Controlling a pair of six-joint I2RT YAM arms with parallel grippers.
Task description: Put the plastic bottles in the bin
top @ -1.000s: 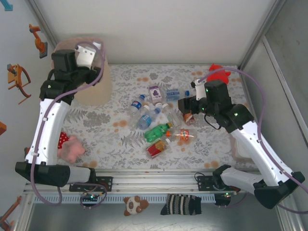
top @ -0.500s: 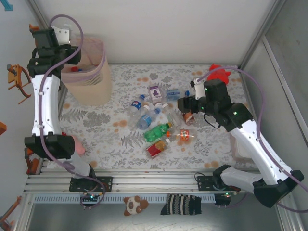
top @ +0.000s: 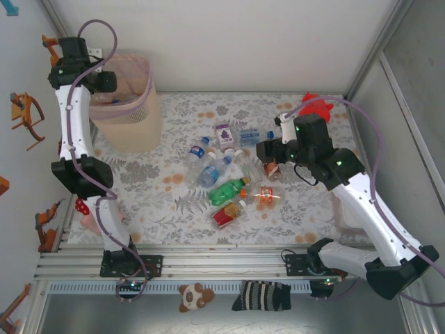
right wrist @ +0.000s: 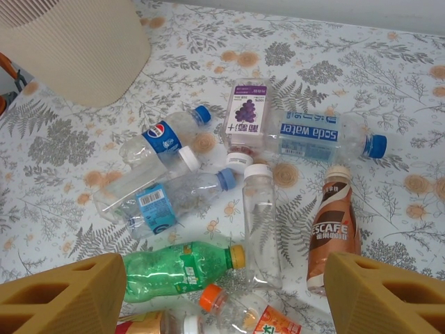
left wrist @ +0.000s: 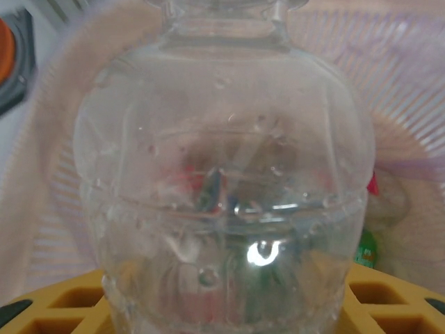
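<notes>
walls (top: 229, 42): white | tabletop (top: 167, 209): floral-print cloth | corner posts (top: 379, 49): apparently metal

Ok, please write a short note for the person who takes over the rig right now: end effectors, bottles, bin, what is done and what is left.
Left end effector: shut on a clear bottle, held over the open bin.
Right end effector: open, empty, hovering over the bottle pile mid-table.
Done: coloured items lie inside the bin, probably bottles.
Left: release the clear bottle, then move about ten more from the pile, among them the green bottle and the brown coffee bottle.
</notes>
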